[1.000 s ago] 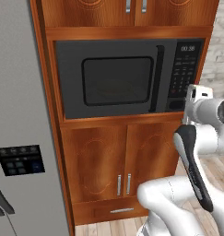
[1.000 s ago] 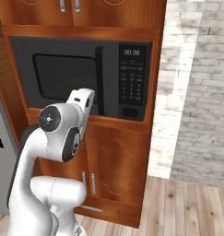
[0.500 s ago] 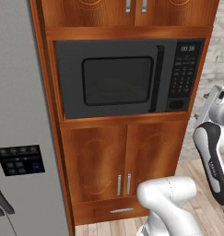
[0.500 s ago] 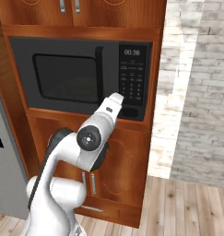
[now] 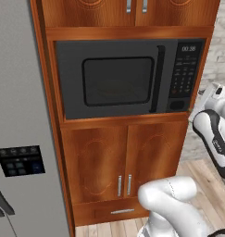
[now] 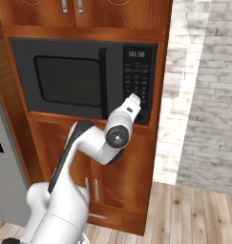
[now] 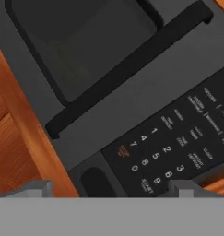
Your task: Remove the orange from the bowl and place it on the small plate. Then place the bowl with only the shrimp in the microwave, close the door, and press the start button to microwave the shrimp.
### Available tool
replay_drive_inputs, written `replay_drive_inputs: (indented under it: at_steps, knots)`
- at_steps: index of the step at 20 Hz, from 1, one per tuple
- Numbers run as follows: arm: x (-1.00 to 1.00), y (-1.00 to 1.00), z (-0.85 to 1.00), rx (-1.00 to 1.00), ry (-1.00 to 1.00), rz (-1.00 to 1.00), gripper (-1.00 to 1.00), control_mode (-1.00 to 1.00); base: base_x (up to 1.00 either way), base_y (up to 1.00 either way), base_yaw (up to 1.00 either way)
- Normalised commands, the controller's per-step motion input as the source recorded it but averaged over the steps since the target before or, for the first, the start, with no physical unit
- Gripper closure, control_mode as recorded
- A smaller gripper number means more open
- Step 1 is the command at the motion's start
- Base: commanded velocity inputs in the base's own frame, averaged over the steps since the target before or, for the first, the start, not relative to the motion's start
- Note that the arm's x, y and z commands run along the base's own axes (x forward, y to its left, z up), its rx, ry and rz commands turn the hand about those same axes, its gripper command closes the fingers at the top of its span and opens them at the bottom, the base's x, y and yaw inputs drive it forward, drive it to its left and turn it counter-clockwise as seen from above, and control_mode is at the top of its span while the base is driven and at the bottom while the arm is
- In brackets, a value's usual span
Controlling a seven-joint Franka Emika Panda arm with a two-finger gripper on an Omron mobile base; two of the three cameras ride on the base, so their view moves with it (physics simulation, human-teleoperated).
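- One microwave [image 5: 128, 76] fills your view: a flat dark-grey box, matte, set into a wooden cabinet [image 5: 109, 157] with a warm reddish grain. Its door [image 5: 111, 78] is shut flush.
- The door has a rounded-rectangle window [image 5: 117, 81], darker and a bit glossy, so you can't make out the bowl or shrimp through it. The right base view gives a faint pale smudge behind the glass and that's it.
- A long thin black handle [image 7: 127, 69] runs along the door edge next to the keypad [image 6: 136, 78]. In the hand view it's a straight bar with blunt ends, crossing the frame on a slant.
- The keypad is a black panel with small pale digits and labels, plus a clock readout at the top [image 5: 188, 48]. Below the numbers sits a dark oval button [image 7: 97, 182], smooth and slightly raised. The "start" label [image 7: 147, 185] is just beside it.
- The gripper [image 7: 109, 189] is right up near the panel's lower corner, close to the oval button. Only the two grey finger tips [image 7: 35, 188] peek up at the bottom of the hand view, set far apart, so the hand looks wide with nothing between them. Whether it touches the panel, you can't tell.
- In the right base view the white arm [image 6: 96, 143] bends up from below, glossy shell with dark joints, wrist pointing at the keypad's bottom.
- Left of the cabinet is a plain grey fridge [image 5: 16, 115] with a small dark control panel [image 5: 20, 160].
- A pale brick wall [image 6: 203, 86] stands on the right, over a light wood plank floor [image 6: 194, 214].
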Motion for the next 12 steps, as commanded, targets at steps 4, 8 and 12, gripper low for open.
replay_drive_inputs:
  at_steps: [4,8,12]
  knots:
    - [0.54,-0.15,-0.14,0.12,0.0,0.08,-1.0,-1.0,0.0,0.0,0.0]
    - [0.47,-0.18,-0.1,0.1,0.0,0.05,-1.0,-1.0,0.0,0.0,0.0]
    - [0.4,-0.08,-0.21,0.07,0.02,0.04,-1.0,-1.0,0.0,0.0,0.0]
